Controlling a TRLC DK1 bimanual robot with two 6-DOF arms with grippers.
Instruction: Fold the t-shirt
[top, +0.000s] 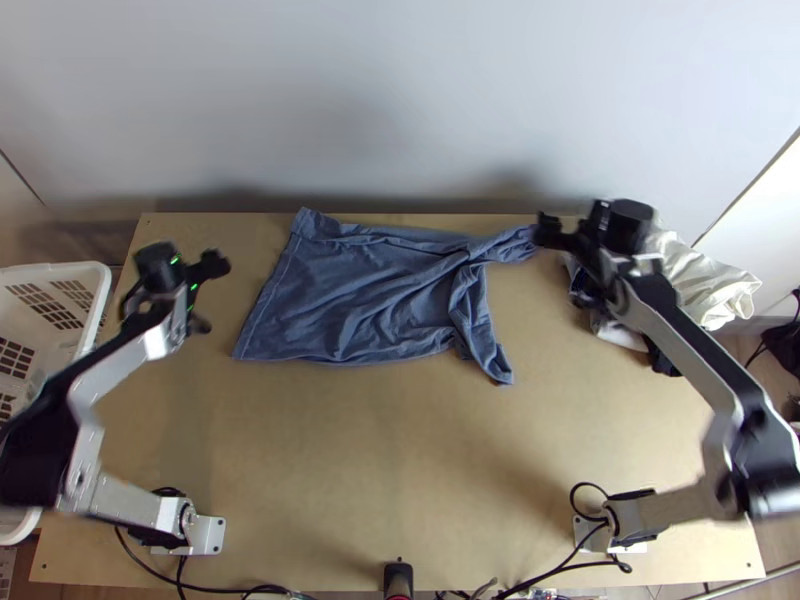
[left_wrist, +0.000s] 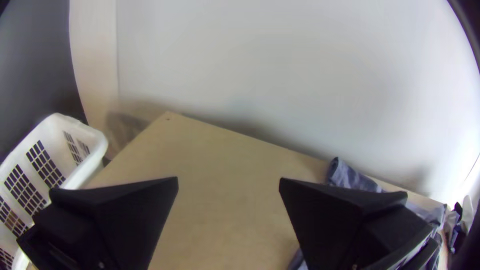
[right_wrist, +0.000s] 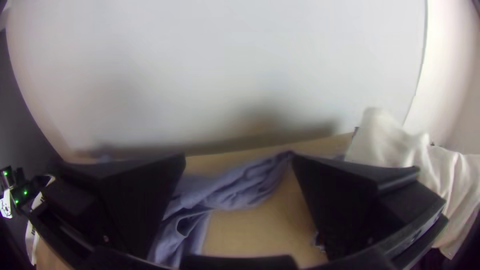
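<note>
The blue-grey t-shirt (top: 370, 295) lies spread on the table's far half, wrinkled, its right part bunched with one sleeve toward the back right and another toward the near side. Left of the shirt, apart from it, is my left gripper (top: 215, 295); in the left wrist view the left gripper (left_wrist: 228, 185) is open with bare table between its fingers. My right gripper (top: 562, 232) is in the air, well above the back-right sleeve. In the right wrist view the right gripper (right_wrist: 239, 162) stands open, with the sleeve (right_wrist: 245, 185) seen between its fingers.
A white basket (top: 95, 310) stands at the table's left edge. White and dark cloths (top: 690, 275) are heaped at the back right, beside the right gripper. A pale wall (top: 400, 100) rises behind the table (top: 350, 460). Cables run along the near edge.
</note>
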